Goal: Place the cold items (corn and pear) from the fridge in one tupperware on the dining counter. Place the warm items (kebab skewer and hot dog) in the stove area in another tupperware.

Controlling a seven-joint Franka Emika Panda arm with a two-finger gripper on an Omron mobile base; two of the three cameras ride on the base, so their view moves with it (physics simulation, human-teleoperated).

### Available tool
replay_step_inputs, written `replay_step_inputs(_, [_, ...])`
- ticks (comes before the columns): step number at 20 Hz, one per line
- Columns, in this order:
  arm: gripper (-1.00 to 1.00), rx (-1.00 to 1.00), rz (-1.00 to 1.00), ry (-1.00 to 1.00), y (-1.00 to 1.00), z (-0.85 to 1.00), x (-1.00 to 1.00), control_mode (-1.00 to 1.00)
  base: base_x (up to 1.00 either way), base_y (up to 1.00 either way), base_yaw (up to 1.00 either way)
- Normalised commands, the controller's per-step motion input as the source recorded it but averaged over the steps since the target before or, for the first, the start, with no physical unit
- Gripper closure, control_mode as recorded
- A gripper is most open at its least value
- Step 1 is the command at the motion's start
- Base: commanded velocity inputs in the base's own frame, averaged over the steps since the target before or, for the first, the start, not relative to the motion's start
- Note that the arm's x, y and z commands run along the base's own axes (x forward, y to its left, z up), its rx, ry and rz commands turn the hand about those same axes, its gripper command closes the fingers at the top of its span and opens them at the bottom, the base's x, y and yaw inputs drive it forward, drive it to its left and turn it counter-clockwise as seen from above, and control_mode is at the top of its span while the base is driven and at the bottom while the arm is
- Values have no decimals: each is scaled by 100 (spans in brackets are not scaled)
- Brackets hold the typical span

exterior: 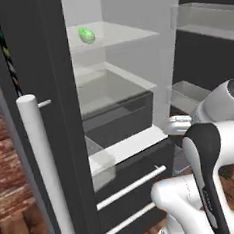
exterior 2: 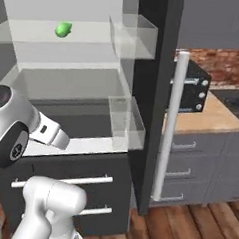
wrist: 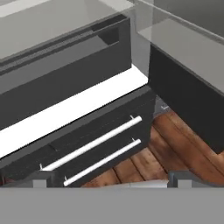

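A: Grey finger tips of the gripper (wrist: 108, 180) sit at the bottom of the hand view, far apart, nothing between them. Jaws wide.

B: What's it facing?

A: Lower front of the fridge (exterior: 59, 69): white ledge (wrist: 65, 111), dark drawer front below it with two silver bar handles (wrist: 92, 146). Wood floor (wrist: 175, 140) past the corner.

B: Arm position?

A: White arm (exterior: 207, 146) is low in front of the open fridge, wrist near the ledge. From the right base view the arm (exterior 2: 20, 130) is level with the ledge too.

B: Pear?

A: Pear (exterior: 86, 35) lies on the upper glass shelf (exterior: 127, 35), well above the arm. Same green pear from the right side (exterior 2: 63, 29), left part of that shelf.

B: Corn?

A: Can't pick it out.

B: Doors?

A: Both open. Clear door bins (exterior 2: 126, 119) on the right door, long silver handle (exterior 2: 170, 124) on its edge. Counter (exterior 2: 212, 114) and grey drawers (exterior 2: 199, 151) beside it, brick wall (exterior 2: 220, 65) behind.
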Motion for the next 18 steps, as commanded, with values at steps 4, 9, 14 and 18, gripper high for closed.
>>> replay_step_inputs(4, [-100, 0, 0, 0, 0, 0, 0, 100, 57, -25, 97])
replay_step_inputs(9, [-100, 0, 0, 0, 0, 0, 0, 100, 58, -57, 65])
replay_step_inputs(14, [-100, 0, 0, 0, 0, 0, 0, 100, 38, -18, 17])
replay_step_inputs(18, [-100, 0, 0, 0, 0, 0, 0, 100, 26, 0, -22])
